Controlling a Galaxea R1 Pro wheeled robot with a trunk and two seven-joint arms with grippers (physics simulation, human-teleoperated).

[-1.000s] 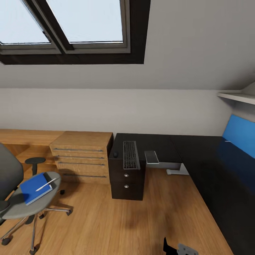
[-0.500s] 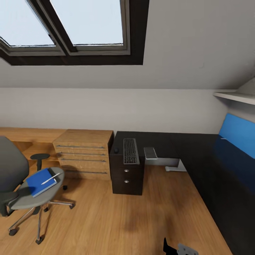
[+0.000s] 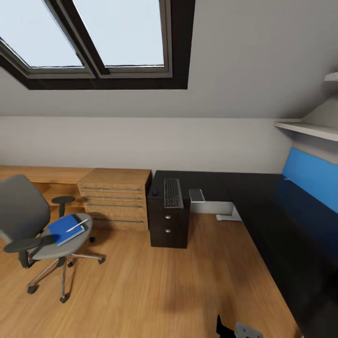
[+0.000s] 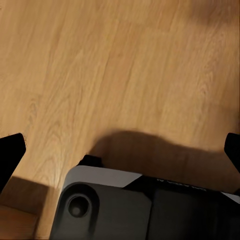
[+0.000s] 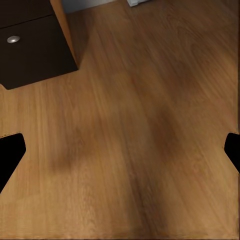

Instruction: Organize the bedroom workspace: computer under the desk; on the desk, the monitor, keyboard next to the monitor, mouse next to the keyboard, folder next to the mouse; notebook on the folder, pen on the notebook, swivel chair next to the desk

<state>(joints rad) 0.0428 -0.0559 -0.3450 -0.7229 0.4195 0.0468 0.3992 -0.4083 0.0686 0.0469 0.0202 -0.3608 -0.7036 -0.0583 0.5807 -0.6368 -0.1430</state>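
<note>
From the head camera, the swivel chair (image 3: 35, 223) carries the folder (image 3: 65, 229) and pen (image 3: 77, 225), well apart from the desk (image 3: 263, 206) bearing keyboard (image 3: 172, 193) and mouse (image 3: 155, 192). Left gripper (image 4: 120, 147) and right gripper (image 5: 120, 150) both hang wide open, empty, over floor. The pen could roll off if the folder tilts on lifting.

Blue folder (image 3: 65, 229), white pen (image 3: 77, 225) on swivel chair (image 3: 44, 234); keyboard (image 3: 172, 193) on desk (image 3: 263, 206).
</note>
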